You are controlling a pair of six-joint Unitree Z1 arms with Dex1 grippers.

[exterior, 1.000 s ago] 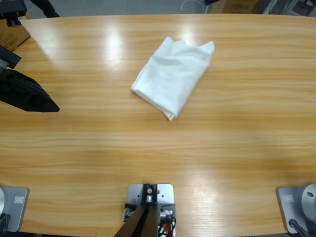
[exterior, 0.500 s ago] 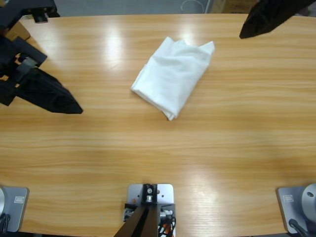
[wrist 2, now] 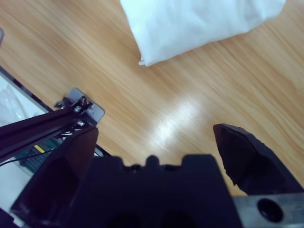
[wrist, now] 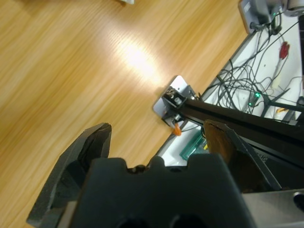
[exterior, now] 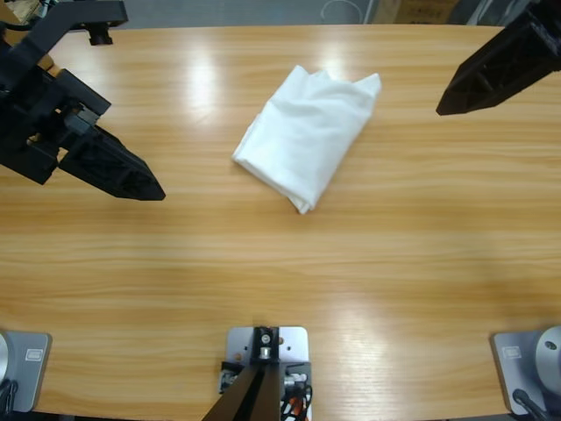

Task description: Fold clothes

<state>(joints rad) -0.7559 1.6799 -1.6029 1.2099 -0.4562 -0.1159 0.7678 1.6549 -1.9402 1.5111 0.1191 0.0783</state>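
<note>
The clothes [exterior: 307, 136] are one white T-shirt, folded into a compact slanted bundle at the table's upper middle. Its lower end also fills the top of the right wrist view [wrist 2: 199, 21]. My left gripper [exterior: 154, 190] comes in from the left edge, pointing right and down, well apart from the shirt. Its jaws stand open around nothing over bare wood [wrist: 156, 128]. From the upper right corner my right gripper [exterior: 443, 109] points down-left, a short way right of the shirt. It is open and holds nothing [wrist 2: 154, 129].
The long wooden table [exterior: 351, 263] stretches bare in front of the shirt. Beyond its near edge, the left wrist view shows cables and equipment [wrist: 266, 71] on the floor.
The left arm has swung rightward, further in over the table. The right arm has come into view from the upper right corner and lowered. The shirt has not moved.
</note>
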